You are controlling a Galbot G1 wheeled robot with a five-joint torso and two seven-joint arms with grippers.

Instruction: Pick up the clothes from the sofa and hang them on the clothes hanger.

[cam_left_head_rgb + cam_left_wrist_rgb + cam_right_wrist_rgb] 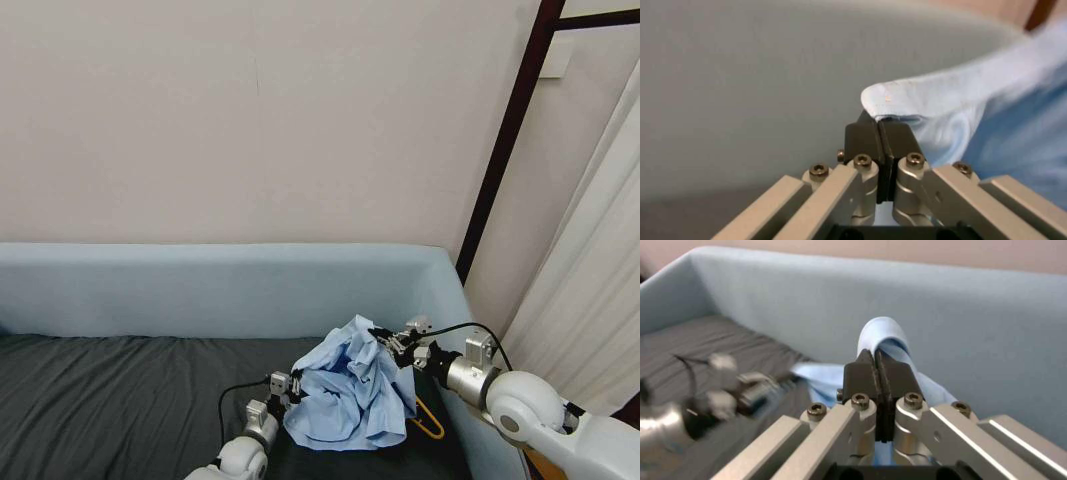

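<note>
1. Left gripper and right gripper were both clamped on the blue shirt. On each, the jaws were fully together with a fold of cloth pinched at the tips.
2. Sofa had a pale blue back and arm and a dark seat cushion. All the work was at the sofa's right end, close to its arm.
3. Dark frame post stood just past the sofa's right end, against the wall.
4. Shirt handling, my read: light and limp with no stiffness, so it would sag from whatever points held it. Thin cloth could slip out of a shallow pinch. Best holds looked like doubled fabric at collar, shoulder or seam, one per side.
5. Shirt position: bunched in a crumpled heap on the sofa seat, upper folds raised between the grippers. Left gripper held its left edge, right gripper a fold at its top right.
6. Orange hanger poked out from under the shirt on the side nearest the sofa arm, mostly hidden by cloth.
</note>
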